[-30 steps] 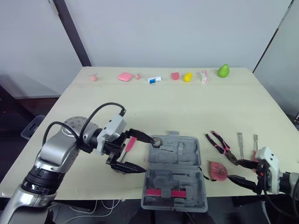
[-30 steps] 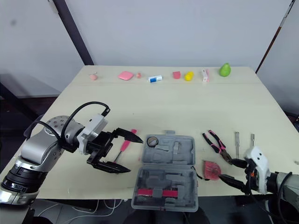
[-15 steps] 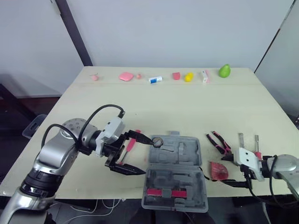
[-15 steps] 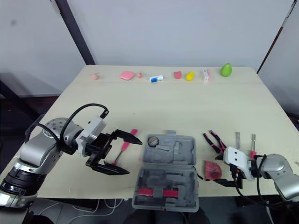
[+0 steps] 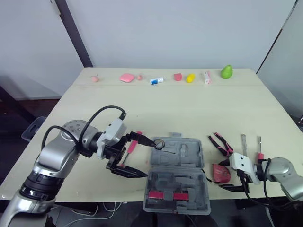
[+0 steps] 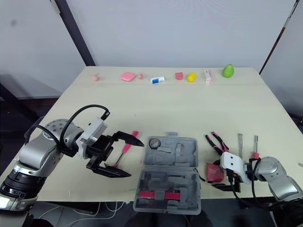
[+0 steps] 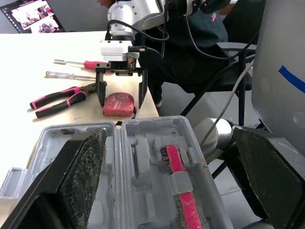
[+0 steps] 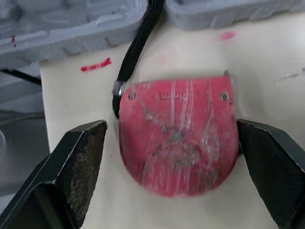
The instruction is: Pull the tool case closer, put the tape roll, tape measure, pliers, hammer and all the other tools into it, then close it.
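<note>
Fingers of the right gripper, spread wide and holding nothing, stand one on each side of the tape measure. The measure lies flat just right of the case, its strap trailing toward the case wall and its body squarely in the gap, so closing should take it across its width. The left gripper, likewise open and empty, hovers at the case's left edge; the right arm is nearer.

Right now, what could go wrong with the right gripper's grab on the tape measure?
The right gripper is open around the tape measure at its rounded end; closing may squirt it out, perhaps off the near table edge. Its black strap runs to the tool case and could snag on lifting.
</note>
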Controlling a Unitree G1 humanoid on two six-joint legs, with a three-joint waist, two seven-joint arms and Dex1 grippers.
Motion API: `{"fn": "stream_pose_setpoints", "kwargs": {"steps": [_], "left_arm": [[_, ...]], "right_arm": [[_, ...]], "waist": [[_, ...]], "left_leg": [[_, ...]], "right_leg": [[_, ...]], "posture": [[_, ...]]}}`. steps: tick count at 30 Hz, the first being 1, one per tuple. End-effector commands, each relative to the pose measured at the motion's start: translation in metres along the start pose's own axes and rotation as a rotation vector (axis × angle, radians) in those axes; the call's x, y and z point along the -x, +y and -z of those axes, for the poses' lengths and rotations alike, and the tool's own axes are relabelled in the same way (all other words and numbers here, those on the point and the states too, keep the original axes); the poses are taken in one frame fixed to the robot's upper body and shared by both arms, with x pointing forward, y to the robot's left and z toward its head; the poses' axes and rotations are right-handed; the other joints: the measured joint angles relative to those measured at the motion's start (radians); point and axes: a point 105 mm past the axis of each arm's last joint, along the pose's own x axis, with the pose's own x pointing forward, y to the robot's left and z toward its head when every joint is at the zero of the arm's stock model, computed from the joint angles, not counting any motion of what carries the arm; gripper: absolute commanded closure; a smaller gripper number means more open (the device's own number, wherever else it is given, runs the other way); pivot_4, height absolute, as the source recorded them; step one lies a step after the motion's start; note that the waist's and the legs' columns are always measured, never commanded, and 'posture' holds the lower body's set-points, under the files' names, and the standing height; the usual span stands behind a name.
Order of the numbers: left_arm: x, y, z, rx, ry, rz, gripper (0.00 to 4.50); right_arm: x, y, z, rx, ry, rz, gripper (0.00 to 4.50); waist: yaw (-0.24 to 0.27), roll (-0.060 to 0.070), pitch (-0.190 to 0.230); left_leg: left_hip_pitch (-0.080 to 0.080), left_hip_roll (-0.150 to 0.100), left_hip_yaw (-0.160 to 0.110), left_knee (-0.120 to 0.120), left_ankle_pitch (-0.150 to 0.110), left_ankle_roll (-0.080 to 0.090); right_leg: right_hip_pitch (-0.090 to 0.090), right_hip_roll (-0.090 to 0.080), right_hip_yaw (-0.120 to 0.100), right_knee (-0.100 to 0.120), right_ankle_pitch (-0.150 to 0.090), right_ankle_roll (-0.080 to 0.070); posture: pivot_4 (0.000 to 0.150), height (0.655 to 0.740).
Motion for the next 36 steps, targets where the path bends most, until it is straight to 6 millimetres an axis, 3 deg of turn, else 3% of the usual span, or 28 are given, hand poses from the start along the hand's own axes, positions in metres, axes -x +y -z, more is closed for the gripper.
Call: {"fn": "stream_pose_setpoints", "kwargs": {"steps": [1,3,8,18,28,36], "left_arm": [[0.003,-0.004,-0.008,-0.046,-0.001,0.017,0.00],[0.003,-0.004,-0.008,-0.045,0.000,0.018,0.00],[0.004,-0.003,-0.007,-0.047,0.005,0.019,0.00],[0.004,-0.002,-0.006,-0.054,0.003,0.021,0.00],[0.008,0.001,-0.005,-0.039,-0.025,-0.042,0.00],[0.016,0.005,-0.002,-0.019,-0.029,-0.143,0.00]], "right_arm": [[0.001,-0.004,-0.002,0.024,-0.002,0.018,0.03],[0.000,-0.003,0.000,0.022,0.000,0.018,0.03],[-0.001,-0.002,0.004,0.028,0.010,0.015,1.57],[0.006,-0.006,0.004,0.048,0.021,0.039,1.56],[0.033,-0.023,-0.040,0.101,0.066,0.071,1.56],[0.031,-0.041,-0.082,0.152,0.193,0.067,1.56]], "waist": [[0.000,0.000,0.000],[0.000,0.000,0.000],[0.000,0.000,0.000],[0.000,0.000,0.000],[-0.003,0.000,0.000],[-0.003,0.001,0.000]], "left_leg": [[0.000,0.000,0.000,0.000,0.000,0.000],[0.000,0.000,0.000,0.000,0.000,0.000],[0.000,0.000,0.000,0.000,0.000,0.000],[0.000,0.000,0.000,0.001,0.000,0.000],[0.000,0.000,0.000,0.001,0.000,0.000],[0.000,0.000,0.000,0.001,0.000,0.000]], "right_leg": [[0.000,0.000,0.000,0.000,0.000,0.000],[0.000,0.000,0.000,0.000,0.000,0.000],[0.000,0.000,0.000,0.000,0.000,0.000],[0.000,0.000,0.000,0.000,0.000,0.000],[0.000,0.000,0.000,0.001,0.000,0.000],[0.000,0.000,0.000,0.000,0.000,0.000]], "posture": [[0.150,0.7400],[0.150,0.7400],[0.150,0.7400],[0.150,0.7400],[0.150,0.7400],[0.150,0.7400]]}}
